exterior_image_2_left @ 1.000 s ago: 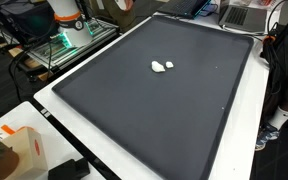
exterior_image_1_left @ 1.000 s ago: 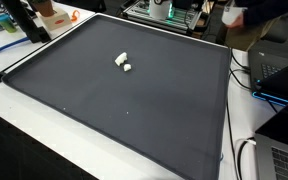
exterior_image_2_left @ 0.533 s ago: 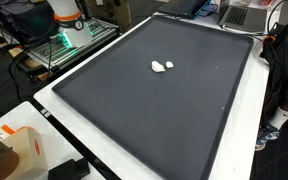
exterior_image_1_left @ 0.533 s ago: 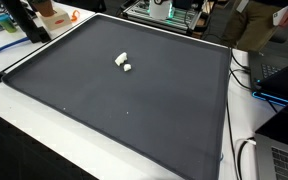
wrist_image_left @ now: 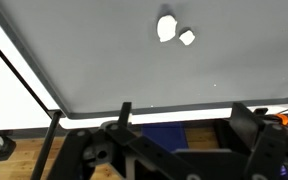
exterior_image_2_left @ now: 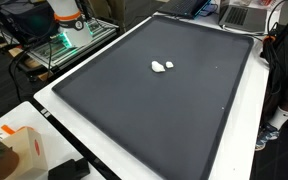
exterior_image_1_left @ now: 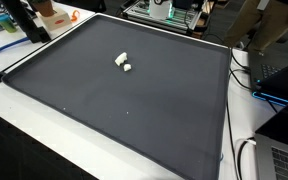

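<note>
At the lower edge of the wrist view, the gripper [wrist_image_left: 184,120], with dark fingers [wrist_image_left: 124,112] spread wide apart and nothing pinched between them. Touches no object. Well apart from it, near the top of the same view, a larger white piece [wrist_image_left: 166,28] and just to its right a smaller white piece [wrist_image_left: 187,37], both lying flat on the dark mat [wrist_image_left: 94,60]. Not touching each other, only close.

In both exterior views, the same pair on the middle part of the mat, a little toward the far side: in an exterior view at [exterior_image_1_left: 121,59] and [exterior_image_1_left: 128,67], the smaller one nearer and to the right; in an exterior view at [exterior_image_2_left: 159,67] and [exterior_image_2_left: 169,65], side by side. Under the mat, a white table [exterior_image_2_left: 54,105], bare only as a narrow border. At the near left corner in an exterior view, off the mat, a beige box with orange markings [exterior_image_2_left: 24,148]. At the near right in an exterior view, a laptop [exterior_image_1_left: 284,160], beside the mat edge.
</note>
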You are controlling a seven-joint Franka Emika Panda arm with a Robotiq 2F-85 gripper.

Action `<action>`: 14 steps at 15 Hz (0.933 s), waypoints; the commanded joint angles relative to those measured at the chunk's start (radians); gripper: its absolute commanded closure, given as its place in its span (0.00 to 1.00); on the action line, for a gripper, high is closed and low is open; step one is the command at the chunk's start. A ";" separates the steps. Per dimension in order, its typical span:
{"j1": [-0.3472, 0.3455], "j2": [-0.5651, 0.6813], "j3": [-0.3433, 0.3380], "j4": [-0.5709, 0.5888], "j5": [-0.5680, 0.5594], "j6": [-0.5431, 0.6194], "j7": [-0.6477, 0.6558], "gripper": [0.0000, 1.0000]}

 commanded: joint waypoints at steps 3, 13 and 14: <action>-0.017 0.111 0.114 0.006 -0.003 0.045 0.154 0.00; -0.157 0.449 0.218 0.005 -0.176 0.423 0.287 0.00; -0.210 0.480 0.239 0.005 -0.231 0.455 0.304 0.00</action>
